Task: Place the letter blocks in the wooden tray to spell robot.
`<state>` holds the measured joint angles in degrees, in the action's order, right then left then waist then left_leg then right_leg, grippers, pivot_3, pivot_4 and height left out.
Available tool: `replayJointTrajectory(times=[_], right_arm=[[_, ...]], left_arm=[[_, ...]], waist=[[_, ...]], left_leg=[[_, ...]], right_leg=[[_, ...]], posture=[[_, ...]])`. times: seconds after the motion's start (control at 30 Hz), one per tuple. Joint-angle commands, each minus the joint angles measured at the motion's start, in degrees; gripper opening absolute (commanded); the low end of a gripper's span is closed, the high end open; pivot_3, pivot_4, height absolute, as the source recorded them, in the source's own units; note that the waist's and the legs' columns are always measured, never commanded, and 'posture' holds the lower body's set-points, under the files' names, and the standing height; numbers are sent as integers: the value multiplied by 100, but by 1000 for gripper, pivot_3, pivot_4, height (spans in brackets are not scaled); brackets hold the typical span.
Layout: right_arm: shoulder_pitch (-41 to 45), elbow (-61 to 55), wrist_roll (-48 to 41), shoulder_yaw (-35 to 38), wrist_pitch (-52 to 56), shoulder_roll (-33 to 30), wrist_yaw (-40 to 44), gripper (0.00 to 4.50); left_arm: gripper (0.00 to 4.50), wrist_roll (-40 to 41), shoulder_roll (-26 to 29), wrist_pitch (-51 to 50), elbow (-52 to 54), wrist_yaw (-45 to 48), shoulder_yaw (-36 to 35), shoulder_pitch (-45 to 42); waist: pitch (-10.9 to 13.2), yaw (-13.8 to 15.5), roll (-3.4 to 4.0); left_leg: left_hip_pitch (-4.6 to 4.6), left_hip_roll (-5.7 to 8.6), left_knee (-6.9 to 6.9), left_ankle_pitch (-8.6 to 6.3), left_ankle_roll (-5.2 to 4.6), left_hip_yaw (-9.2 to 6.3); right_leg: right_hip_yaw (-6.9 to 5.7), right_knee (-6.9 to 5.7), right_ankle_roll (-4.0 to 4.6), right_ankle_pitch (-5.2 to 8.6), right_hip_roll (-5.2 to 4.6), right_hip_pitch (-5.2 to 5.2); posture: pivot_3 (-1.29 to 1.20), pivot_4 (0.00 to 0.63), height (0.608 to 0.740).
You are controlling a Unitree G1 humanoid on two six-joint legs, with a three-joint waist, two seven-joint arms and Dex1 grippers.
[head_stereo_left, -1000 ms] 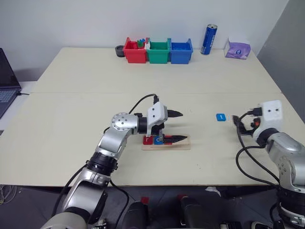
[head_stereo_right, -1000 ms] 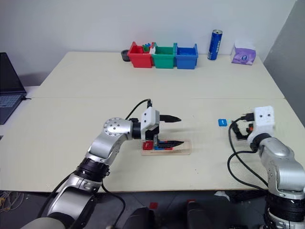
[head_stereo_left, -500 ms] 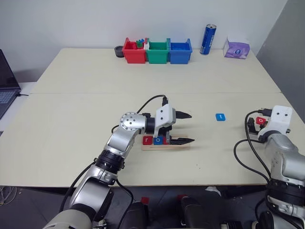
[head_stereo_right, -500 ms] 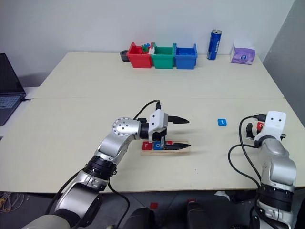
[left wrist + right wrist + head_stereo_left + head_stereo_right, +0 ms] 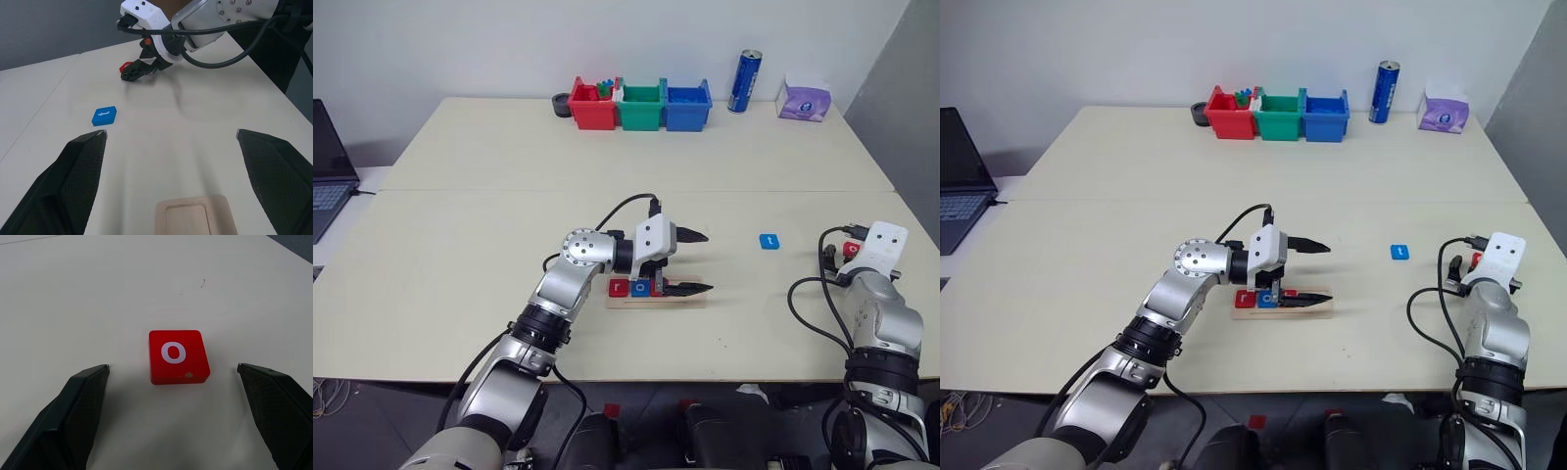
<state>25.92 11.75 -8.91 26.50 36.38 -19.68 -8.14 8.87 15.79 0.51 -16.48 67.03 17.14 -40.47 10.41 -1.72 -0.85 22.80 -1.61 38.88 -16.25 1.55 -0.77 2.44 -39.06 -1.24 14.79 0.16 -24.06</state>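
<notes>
The wooden tray [image 5: 690, 300] lies at the table's middle front. A red, a blue and another red letter block [image 5: 1246, 298] sit at its left end. My left gripper [image 5: 697, 262] is open over the tray's right part, its lower finger along the groove. A blue letter block [image 5: 769, 240] lies alone to the right of the tray. A red "o" block [image 5: 178, 356] rests flat near the table's right edge. My right gripper [image 5: 172, 366] is open around the "o" block, with wide gaps on both sides and no contact.
Red [image 5: 591, 106], green [image 5: 640, 106] and blue [image 5: 688, 105] plastic bins line the far edge. A blue can [image 5: 744, 81] and a purple tissue pack [image 5: 803, 99] stand to their right. A laptop [image 5: 328, 166] sits at the left edge.
My right arm has swung out to the right and lowered, so the red "o" block now lies between its open fingers. The left gripper edged slightly right along the tray.
</notes>
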Motion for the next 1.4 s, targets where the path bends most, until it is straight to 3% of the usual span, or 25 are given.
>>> replayJointTrajectory(times=[0.03, 0.4, 0.5, 0.73, 0.9, 1.03, 1.27, 1.4], right_arm=[[47, 139, -169, 218, -118, 57, -74, 4457], [24, 827, -255, 128, -656, -34, 267, 4457], [38, 1064, -216, 100, -844, -90, 345, 3847], [67, 1294, -203, 23, -1064, -142, 430, 1459], [-49, 1020, -192, -131, -913, -126, 514, 1450], [-424, -224, -302, -508, -70, -19, 667, 1450], [-1527, -4172, -1253, -1037, 3245, 441, 645, 1450], [-1698, -5384, -1326, -1259, 4630, 989, 455, 1450]], left_arm=[[4500, 18, -40, 77, 87, 15, -3, -113], [4500, 28, -72, 57, 102, 33, 6, -165], [4500, 32, -71, 55, 74, 54, 5, -193], [4500, 35, -79, 43, 57, 75, 10, -246], [4500, 33, -79, 46, 78, 79, 4, -230], [4500, 97, 40, 36, 228, 182, -44, -102], [4500, 359, 706, -97, 760, 484, -289, 415], [4500, 383, 955, -117, 1008, 521, -288, 686]], waist=[[0, 0, 0], [-2, -5, -1], [-2, -7, -2], [-2, -8, -2], [-2, -8, -2], [-2, -6, -1], [-4, -44, 4], [-4, -16, 4]], left_leg=[[0, 0, 0, 0, 0, -1], [-11, 0, 2, 0, 0, 0], [-27, 0, 1, 0, 0, 0], [-50, 0, 1, 0, 0, -2], [-52, 0, 0, 0, 0, -2], [-51, -3, -7, 0, 0, -8], [-54, -15, -16, -1, -1, -41], [-51, -17, -14, -1, -1, -60]], right_leg=[[0, 0, 0, 0, 0, 0], [0, 0, -2, -1, 0, 13], [0, 4, -2, -1, 0, 29], [0, 8, -4, 0, 1, 54], [0, 8, -3, 0, 2, 54], [3, 9, -3, 0, 4, 53], [8, 5, 6, 6, 20, 48], [-2, 2, 3, 18, 22, 48]], posture=[[0, 150, 740], [0, 150, 740], [0, 150, 740], [0, 150, 740], [0, 150, 740], [0, 150, 740], [0, 150, 740], [0, 150, 740]])
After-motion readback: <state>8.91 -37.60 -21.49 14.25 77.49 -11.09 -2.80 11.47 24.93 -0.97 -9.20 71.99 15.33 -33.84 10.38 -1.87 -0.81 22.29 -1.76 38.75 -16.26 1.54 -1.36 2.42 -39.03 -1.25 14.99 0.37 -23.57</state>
